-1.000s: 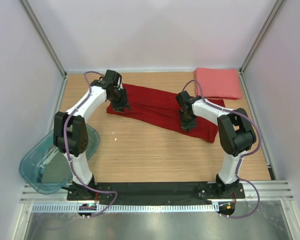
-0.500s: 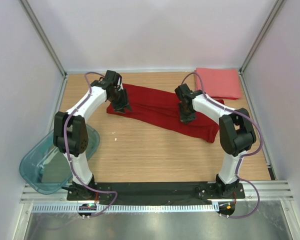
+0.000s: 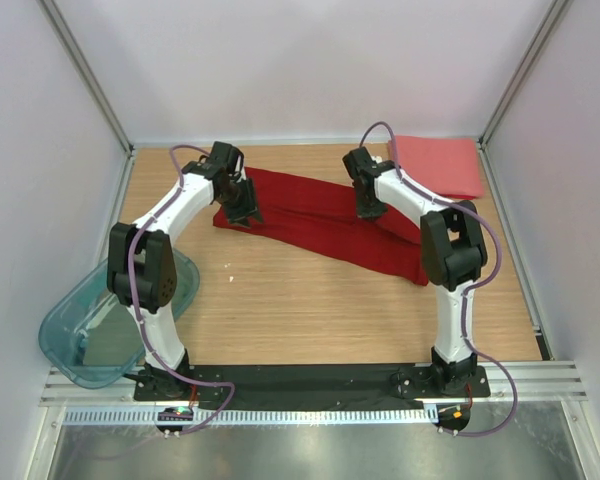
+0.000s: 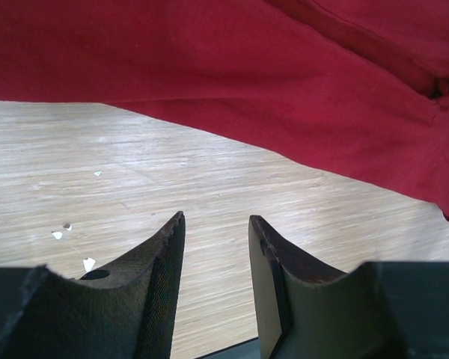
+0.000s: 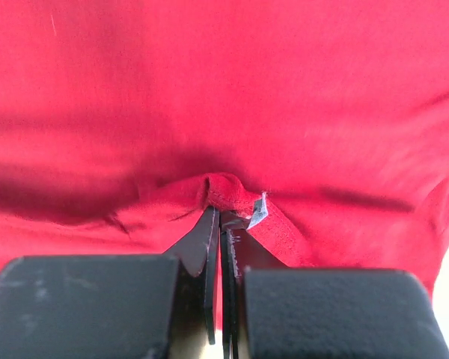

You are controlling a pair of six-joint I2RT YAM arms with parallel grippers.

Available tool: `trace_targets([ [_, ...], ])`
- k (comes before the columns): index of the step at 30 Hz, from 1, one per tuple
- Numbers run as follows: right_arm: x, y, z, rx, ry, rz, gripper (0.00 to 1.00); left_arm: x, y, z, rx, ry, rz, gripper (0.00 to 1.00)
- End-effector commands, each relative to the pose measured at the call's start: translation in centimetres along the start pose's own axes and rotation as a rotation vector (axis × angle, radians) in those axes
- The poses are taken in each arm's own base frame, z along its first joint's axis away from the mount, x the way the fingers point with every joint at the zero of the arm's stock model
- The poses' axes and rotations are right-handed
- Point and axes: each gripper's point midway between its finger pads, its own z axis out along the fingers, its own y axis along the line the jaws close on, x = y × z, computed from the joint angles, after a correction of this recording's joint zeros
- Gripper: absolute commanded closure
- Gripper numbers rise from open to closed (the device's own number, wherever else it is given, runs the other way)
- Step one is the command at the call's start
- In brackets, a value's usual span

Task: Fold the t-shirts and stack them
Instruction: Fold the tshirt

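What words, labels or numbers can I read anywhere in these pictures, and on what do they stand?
No text can be read.
The red shirt, the pink shirt and the bin show no print.
A small pale tag at the red shirt's fold, beside the right end effector, is too small to show any lettering.
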Motion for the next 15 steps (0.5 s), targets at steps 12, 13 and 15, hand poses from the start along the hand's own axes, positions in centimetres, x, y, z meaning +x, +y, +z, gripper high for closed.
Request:
trace_targets([
  [12, -6.9, -2.7, 2.1, 0.057, -0.102, 0.053, 0.89, -1.0, -0.3, -0.4, -0.005, -0.024, 0.026, 0.59],
  [13, -7.0, -2.8, 2.2, 0.058, -0.106, 0.050, 0.84, -0.9, -0.2, -0.4, -0.008, -0.022, 0.027, 0.59],
  [15, -7.3, -2.8, 1.9, 0.057, -0.106, 0.058, 0.70, -0.5, 0.0, -0.1, -0.014, -0.007, 0.019, 0.59],
])
